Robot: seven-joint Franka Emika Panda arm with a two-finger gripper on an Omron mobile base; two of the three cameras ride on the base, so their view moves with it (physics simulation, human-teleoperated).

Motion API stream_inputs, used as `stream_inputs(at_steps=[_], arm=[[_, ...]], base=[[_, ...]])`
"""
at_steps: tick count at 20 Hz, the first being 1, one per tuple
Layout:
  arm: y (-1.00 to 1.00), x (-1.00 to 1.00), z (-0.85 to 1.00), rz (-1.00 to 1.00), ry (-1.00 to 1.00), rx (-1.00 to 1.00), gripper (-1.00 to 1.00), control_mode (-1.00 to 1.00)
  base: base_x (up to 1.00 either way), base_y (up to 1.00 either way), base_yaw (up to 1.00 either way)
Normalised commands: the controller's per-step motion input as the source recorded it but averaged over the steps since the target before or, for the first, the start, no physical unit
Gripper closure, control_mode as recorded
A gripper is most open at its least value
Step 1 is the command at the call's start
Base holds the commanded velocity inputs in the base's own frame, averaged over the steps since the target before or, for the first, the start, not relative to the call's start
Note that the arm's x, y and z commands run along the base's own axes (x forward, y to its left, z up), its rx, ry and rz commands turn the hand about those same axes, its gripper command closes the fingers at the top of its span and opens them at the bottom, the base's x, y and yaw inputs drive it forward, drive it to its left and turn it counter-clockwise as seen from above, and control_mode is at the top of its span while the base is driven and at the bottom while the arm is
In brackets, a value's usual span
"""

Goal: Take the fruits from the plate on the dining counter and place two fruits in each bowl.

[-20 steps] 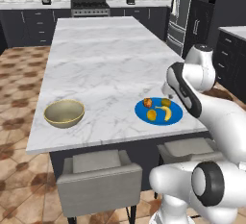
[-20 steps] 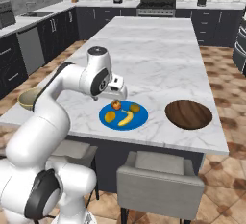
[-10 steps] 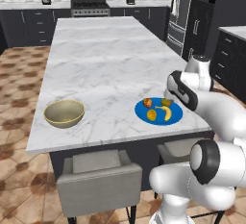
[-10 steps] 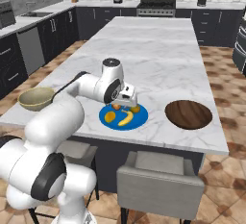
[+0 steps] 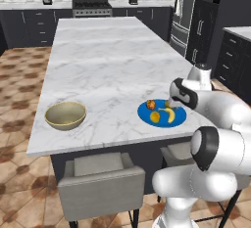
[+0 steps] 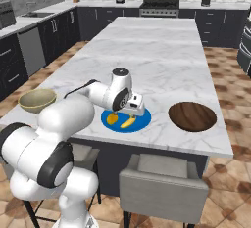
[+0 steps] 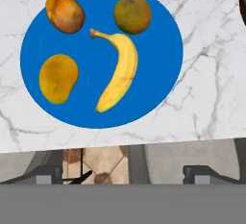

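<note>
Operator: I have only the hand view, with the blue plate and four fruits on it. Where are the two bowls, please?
Observer: The tan bowl stands on the dining counter, to the robot's left of the plate and apart from it.
Operator: And the other one?
Observer: The dark brown bowl lies to the plate's right, closer to it than the tan bowl.
Operator: Is any fruit inside them?
Observer: No, both bowls are empty.
</note>
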Motion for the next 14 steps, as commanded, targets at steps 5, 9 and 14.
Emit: stream_inputs(at_steps=[5, 9, 14], arm=[[-0.06, 0.19, -0.23, -0.01, 0.01, 0.00, -1.00, -1.00], [-0.06, 0.51, -0.28, -0.01, 0.00, 0.00, -1.00, -1.00], [-0.02, 0.52, -0.37, 0.00, 0.00, 0.00, -1.00, -1.00]], base=[[0.00, 0.00, 0.00], [0.00, 0.00, 0.00], [0.00, 0.00, 0.00]])
